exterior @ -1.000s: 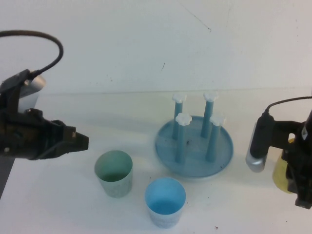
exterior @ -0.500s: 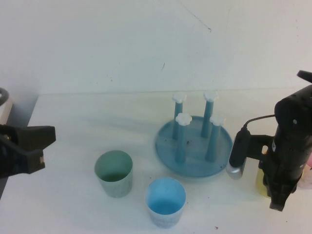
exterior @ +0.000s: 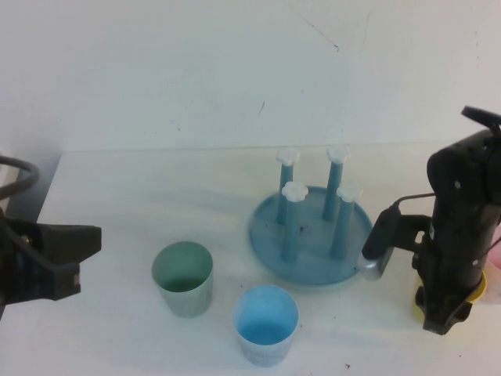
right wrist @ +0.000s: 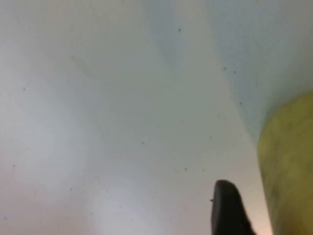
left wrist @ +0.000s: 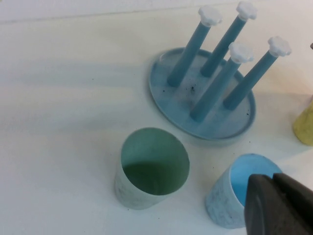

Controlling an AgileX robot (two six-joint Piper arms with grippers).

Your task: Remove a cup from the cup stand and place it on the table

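The blue cup stand (exterior: pixel 311 249) stands right of the middle of the white table (exterior: pixel 149 196), all four white-capped pegs bare. It also shows in the left wrist view (left wrist: pixel 171 100). The yellow cup (exterior: pixel 479 288) sits low at the table's right edge, mostly hidden behind my right gripper (exterior: pixel 443 316), which reaches down around it. In the right wrist view one finger (right wrist: pixel 227 210) stands a thin gap away from the cup's wall (right wrist: pixel 288 166); the gripper is open. My left gripper (exterior: pixel 88 247) hovers shut and empty at the far left, its fingers (left wrist: pixel 281 200) left of the blue cup.
A green cup (exterior: pixel 182 278) and a light blue cup (exterior: pixel 266 323) stand upright in front of the stand; both show in the left wrist view (left wrist: pixel 152 169) (left wrist: pixel 230 193). A pink object (exterior: pixel 495 274) is at the right edge.
My right arm has come down and left with the yellow cup, which is now low at the table. My left arm drew back to the left edge.
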